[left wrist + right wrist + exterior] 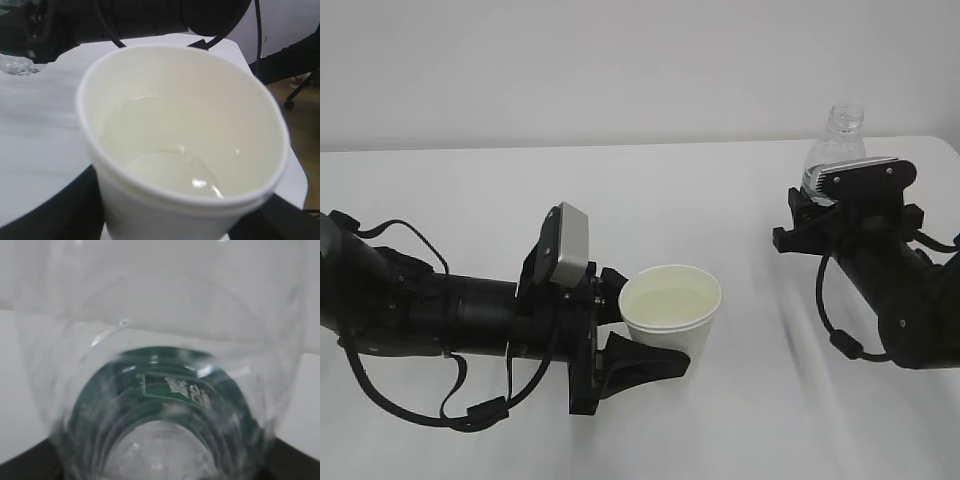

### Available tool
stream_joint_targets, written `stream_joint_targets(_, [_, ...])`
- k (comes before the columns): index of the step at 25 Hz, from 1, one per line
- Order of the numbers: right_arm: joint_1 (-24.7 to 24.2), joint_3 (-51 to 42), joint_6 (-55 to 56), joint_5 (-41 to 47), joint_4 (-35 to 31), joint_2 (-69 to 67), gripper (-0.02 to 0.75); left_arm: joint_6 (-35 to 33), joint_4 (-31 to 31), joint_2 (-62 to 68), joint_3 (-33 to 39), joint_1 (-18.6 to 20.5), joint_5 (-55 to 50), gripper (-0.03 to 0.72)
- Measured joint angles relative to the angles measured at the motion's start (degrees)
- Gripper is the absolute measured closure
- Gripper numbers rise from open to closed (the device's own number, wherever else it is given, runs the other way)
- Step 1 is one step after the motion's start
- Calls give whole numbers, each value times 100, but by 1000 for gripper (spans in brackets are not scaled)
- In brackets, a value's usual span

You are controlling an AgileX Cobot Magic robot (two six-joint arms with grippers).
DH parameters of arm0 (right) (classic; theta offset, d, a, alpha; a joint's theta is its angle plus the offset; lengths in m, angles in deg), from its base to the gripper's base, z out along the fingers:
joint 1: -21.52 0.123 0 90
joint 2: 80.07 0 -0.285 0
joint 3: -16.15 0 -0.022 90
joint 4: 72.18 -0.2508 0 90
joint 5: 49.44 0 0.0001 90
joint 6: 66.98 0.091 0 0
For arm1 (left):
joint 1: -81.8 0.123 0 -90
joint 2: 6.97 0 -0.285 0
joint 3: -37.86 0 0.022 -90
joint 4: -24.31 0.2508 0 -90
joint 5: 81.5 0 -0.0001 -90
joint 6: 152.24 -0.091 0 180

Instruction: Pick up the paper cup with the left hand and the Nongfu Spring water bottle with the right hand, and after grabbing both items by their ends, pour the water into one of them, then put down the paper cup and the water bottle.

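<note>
The pouring looks done: the paper cup (670, 312) holds clear water (170, 170) low inside, and both things stand upright, so the step in hand seems to be setting them down. The left pincer (638, 345) pinches the cup at its lower half, toward the middle of the surface (740, 420). The right pincer (835, 190) pinches the capless bottle (837, 145) low on its body, near the far right corner; whether any water remains inside, I cannot tell. The next move calls for spreading each pincer without tipping anything.
</note>
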Motion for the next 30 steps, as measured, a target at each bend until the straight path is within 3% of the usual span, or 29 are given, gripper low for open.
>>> stream_joint_targets(26, [0, 338, 168, 68, -32, -608, 282, 0, -47, 0, 0, -179, -10, 215])
stream_joint_targets(30, [0, 338, 176, 68, -32, -632, 239, 0, -50, 0, 0, -179, -10, 215])
